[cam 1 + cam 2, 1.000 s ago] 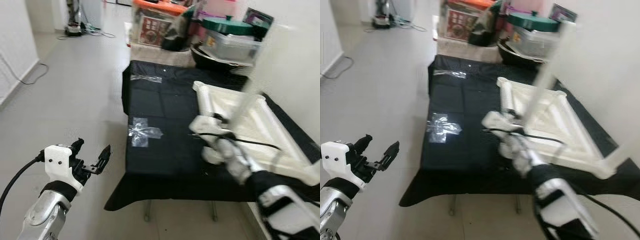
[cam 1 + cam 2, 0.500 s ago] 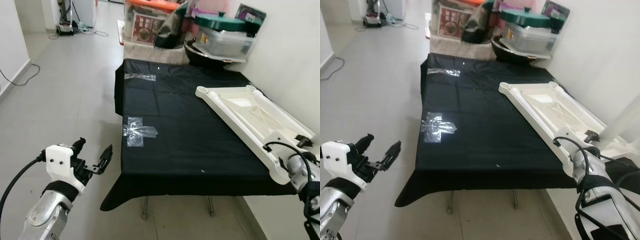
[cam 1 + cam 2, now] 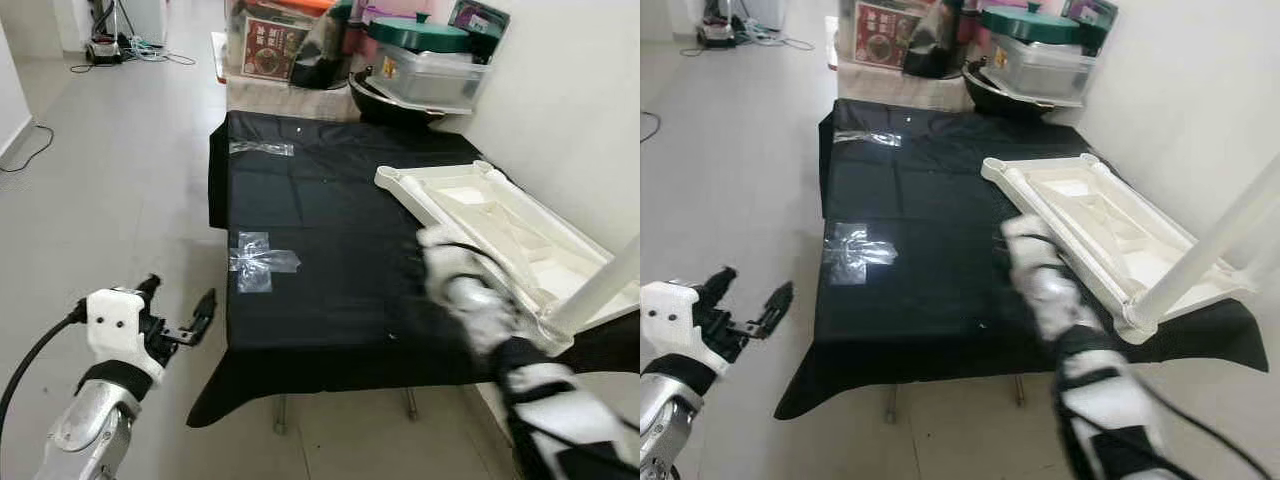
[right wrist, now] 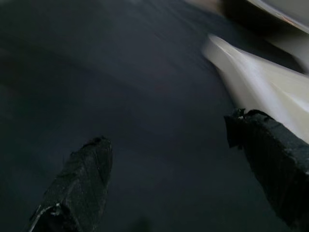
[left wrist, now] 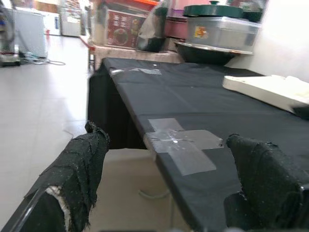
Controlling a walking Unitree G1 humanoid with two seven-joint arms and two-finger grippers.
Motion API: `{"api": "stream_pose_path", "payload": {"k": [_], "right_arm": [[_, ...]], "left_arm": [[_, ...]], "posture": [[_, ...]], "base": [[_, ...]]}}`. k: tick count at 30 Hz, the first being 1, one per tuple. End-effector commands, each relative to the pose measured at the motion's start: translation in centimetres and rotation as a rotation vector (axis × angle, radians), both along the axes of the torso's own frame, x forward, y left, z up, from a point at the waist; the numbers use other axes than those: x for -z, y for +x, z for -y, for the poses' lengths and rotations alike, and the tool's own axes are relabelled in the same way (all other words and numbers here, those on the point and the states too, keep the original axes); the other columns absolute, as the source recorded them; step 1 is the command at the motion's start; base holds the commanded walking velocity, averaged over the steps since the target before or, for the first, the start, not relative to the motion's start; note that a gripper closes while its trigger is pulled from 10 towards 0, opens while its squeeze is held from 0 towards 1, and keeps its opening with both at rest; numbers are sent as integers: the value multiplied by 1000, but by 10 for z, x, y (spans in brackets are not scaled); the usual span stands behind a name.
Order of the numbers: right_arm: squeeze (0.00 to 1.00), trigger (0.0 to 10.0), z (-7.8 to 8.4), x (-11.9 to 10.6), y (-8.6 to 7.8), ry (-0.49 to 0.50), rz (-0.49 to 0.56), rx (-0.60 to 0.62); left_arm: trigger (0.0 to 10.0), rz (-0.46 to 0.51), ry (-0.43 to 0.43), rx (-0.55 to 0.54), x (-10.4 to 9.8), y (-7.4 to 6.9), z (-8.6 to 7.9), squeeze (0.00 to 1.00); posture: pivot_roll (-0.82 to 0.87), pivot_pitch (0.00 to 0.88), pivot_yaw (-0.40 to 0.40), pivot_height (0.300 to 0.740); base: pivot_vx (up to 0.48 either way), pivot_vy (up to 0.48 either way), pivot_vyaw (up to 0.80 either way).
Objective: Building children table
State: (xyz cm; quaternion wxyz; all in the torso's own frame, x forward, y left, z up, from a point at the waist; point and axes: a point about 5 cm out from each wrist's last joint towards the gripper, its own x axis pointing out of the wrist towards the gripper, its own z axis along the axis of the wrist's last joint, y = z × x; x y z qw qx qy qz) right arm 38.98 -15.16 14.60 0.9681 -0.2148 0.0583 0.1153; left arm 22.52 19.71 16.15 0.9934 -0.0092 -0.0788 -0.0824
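Note:
A white plastic children's table top lies upside down on the right side of a table draped in black cloth. One white leg stands slanted up from its near corner. My right gripper, blurred by motion, is over the cloth just beside the top's near long edge. In the right wrist view its fingers are open, with black cloth and a white edge beneath. My left gripper is open over the floor, left of the table's near corner.
Two patches of clear tape are stuck on the cloth. Boxes and a green-lidded pot crowd the far end. A white wall runs along the right. Open tiled floor lies to the left.
My right arm has swung from the table's near right corner leftward over the black cloth. The view has shifted a little. The left gripper holds its pose.

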Motion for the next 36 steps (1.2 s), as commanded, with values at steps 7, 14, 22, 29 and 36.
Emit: {"api": "stream_pose_path", "payload": {"k": [7,14,22,29,36], "right_arm": [[0,10000,-45,-3,-13,291,19,-168],[0,10000,-59,-4,-15,294,25,-198],[0,10000,-57,-8,-13,351,4,-155],[0,10000,-53,-6,-12,322,2,-126],[0,10000,-43,-2,-10,323,-13,-2]], "left_arm": [[10000,11,56,-46,-1,2,0,0],[10000,-8,55,-68,2,4,-2,0],[10000,6,27,-87,1,3,-4,0],[10000,-16,27,-79,3,4,-4,0],[10000,4,-1,-73,0,4,-5,0]], "posture": [[154,0,-181,740],[157,0,-178,740],[158,0,-178,740],[158,0,-178,740],[158,0,-173,740]], "base": [[0,-67,0],[0,-478,229],[0,-174,300],[0,0,0],[356,0,0]]}}
